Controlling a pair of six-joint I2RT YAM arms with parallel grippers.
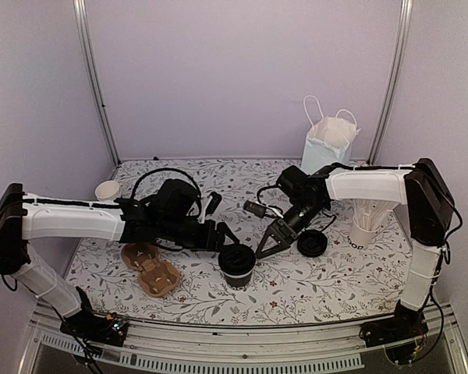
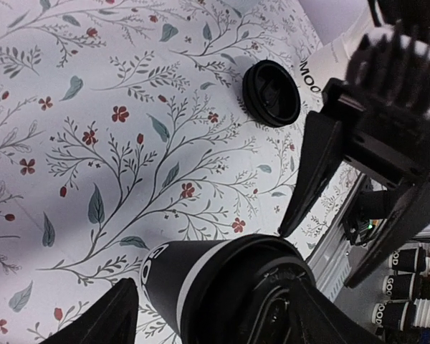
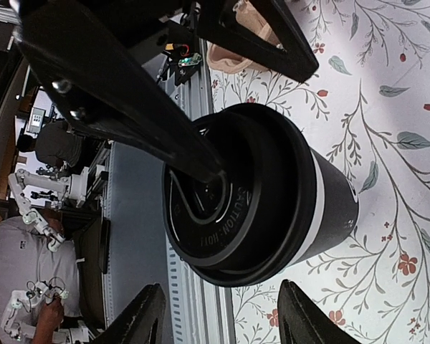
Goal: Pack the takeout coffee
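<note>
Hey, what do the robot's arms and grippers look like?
The left arm and right arm have white shells, black joints and looping black cables. The left gripper and right gripper are black, each with two tapered, wedge-shaped fingers.

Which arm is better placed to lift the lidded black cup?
Probably left: the left claw has a finger on each side of the cup. The right claw is open beside it, though the bag stands nearer that arm.
</note>
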